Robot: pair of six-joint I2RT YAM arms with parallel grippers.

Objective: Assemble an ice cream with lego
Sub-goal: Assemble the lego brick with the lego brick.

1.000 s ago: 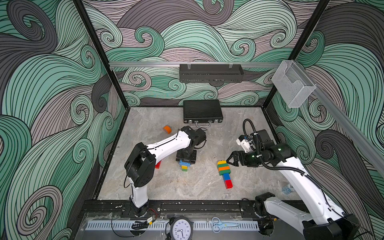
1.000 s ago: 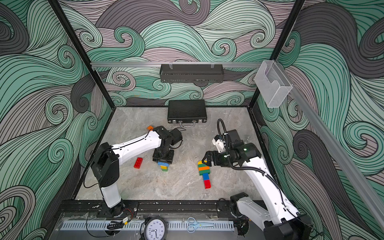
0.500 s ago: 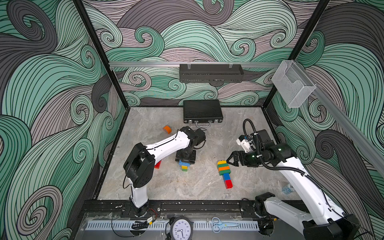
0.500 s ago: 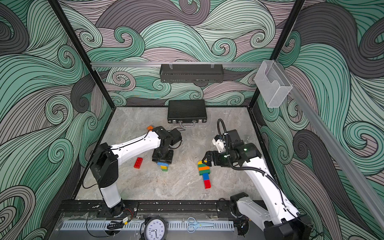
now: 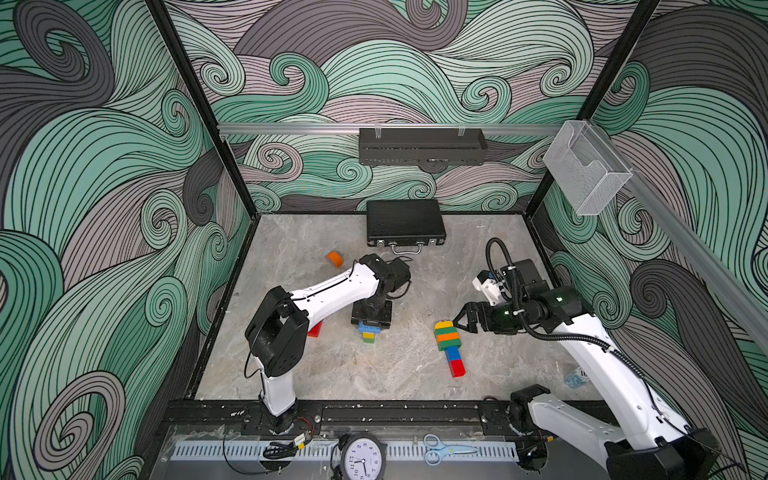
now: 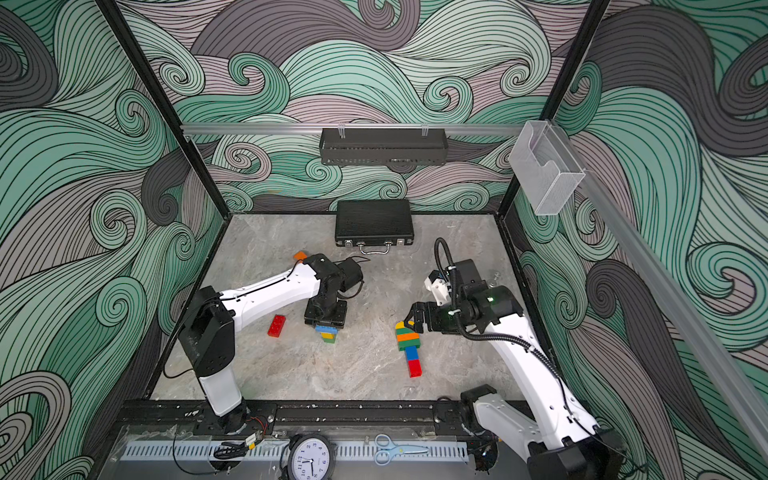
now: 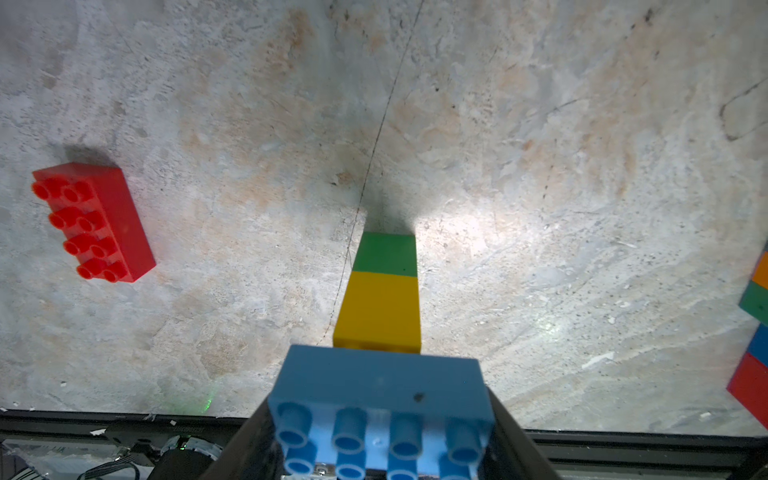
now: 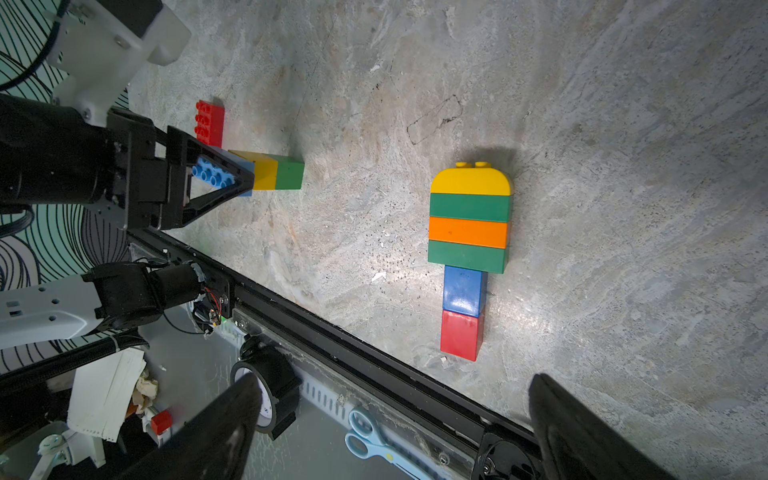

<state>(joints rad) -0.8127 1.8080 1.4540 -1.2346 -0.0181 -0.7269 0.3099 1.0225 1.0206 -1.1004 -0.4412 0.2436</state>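
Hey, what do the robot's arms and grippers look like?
The left arm and right arm have white shells with black joints. The right carries a black ribbed hose and a green light. The left gripper and right gripper are black with tapered fingers.

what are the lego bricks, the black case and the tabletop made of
Lego bricks: moulded plastic, smooth and glossy, with highlights on the flat faces.
Black case: unclear, perhaps textured plastic or leatherette; latches and handle look metal.
Tabletop: looks like matte stone or a stone print, veined grey-beige.
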